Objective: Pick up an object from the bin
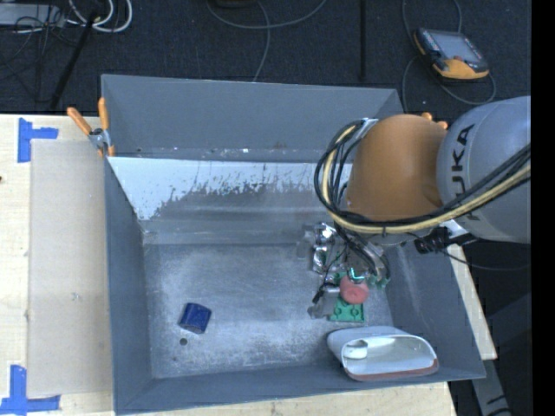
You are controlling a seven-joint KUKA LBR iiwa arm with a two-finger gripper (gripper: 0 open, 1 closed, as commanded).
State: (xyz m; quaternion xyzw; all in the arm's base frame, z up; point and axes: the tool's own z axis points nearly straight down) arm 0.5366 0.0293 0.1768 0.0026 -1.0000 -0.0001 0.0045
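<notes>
The gripper [332, 282] hangs low over the right part of the bin [173, 189] floor, beneath the arm's orange cover [390, 167] and its looped cables [329, 176]. Whether it is apart or together cannot be told, as the wrist hides much of it. Just beside it lies a small green thing [347, 313] with a red round piece [354, 291] on top; whether it is gripped cannot be told. Close by, in the bin's near right corner, rests a white and grey mouse-shaped thing [386, 354]. A blue block [195, 317] lies well apart on the left of the floor.
</notes>
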